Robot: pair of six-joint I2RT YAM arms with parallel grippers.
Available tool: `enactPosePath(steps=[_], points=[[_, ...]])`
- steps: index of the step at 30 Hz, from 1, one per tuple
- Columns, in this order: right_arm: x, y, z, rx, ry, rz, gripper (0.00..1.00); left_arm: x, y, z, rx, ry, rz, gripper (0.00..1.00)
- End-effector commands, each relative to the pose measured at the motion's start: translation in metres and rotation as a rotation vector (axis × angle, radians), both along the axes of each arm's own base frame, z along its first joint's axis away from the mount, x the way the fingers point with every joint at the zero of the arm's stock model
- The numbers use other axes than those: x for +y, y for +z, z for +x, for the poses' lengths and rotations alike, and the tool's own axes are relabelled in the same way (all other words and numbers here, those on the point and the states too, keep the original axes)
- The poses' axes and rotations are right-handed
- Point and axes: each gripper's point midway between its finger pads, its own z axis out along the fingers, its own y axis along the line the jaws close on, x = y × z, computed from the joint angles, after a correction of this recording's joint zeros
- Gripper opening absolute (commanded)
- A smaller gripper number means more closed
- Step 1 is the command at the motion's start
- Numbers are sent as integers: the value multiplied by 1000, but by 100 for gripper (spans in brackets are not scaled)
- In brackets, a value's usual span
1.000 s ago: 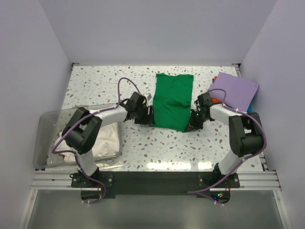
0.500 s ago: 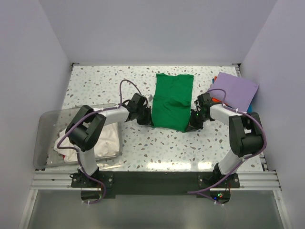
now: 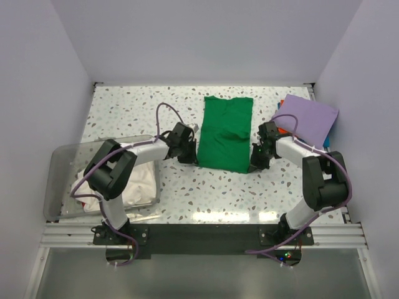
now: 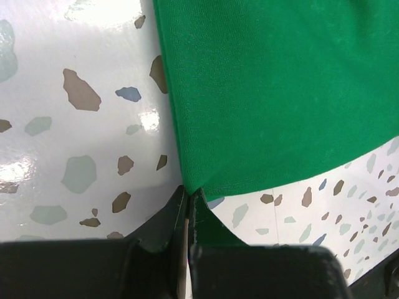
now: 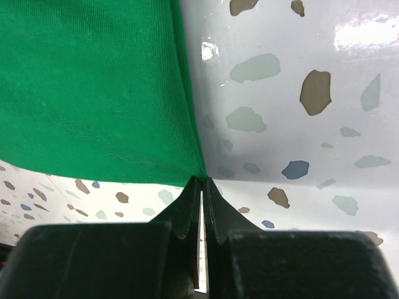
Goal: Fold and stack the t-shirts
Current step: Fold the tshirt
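Both arms are angled inward, wrists held low — left gripper (image 4: 188, 193) and right gripper (image 5: 201, 184) are clamped on the near corners of the green t-shirt (image 3: 225, 131).

The green t-shirt (image 3: 225, 134) is plain (lavender t-shirt (image 3: 310, 115) too), the table (image 3: 124, 106) white, brown-flecked.

The table (image 3: 124, 109) has a shiny white top with little brown, grey and blue spots all over it. A see-through plastic bin (image 3: 62, 168) sits at its near left corner. Plain pale walls (image 3: 206, 43) stand on three sides of it.
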Motion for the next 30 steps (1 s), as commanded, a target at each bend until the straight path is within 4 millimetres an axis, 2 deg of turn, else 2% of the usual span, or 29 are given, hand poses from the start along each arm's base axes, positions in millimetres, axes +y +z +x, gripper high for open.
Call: enactPosePath(steps=[1,7,10,15,19,22,26,27,30], points=[[-14,0,-10,21,8,-71,0,20,1,-2,-12,31,72,0],[-10,8,-13,23,22,-46,0,12,17,-9,-22,1,44,0],[-8,17,-24,27,35,-21,0,14,26,-17,-19,-23,53,0],[-11,32,-53,64,65,-12,0,24,41,-33,-26,-48,94,0],[-16,54,-75,61,66,-19,0,36,59,-53,-19,-63,113,0],[-15,71,-83,46,57,-9,0,40,73,-70,-9,-75,114,0],[-17,103,-103,29,41,-1,0,42,88,-94,26,-80,91,0],[-18,108,-105,23,33,1,0,44,96,-101,29,-83,79,0],[-18,132,-103,-33,7,7,0,41,116,-103,15,-61,31,0]])
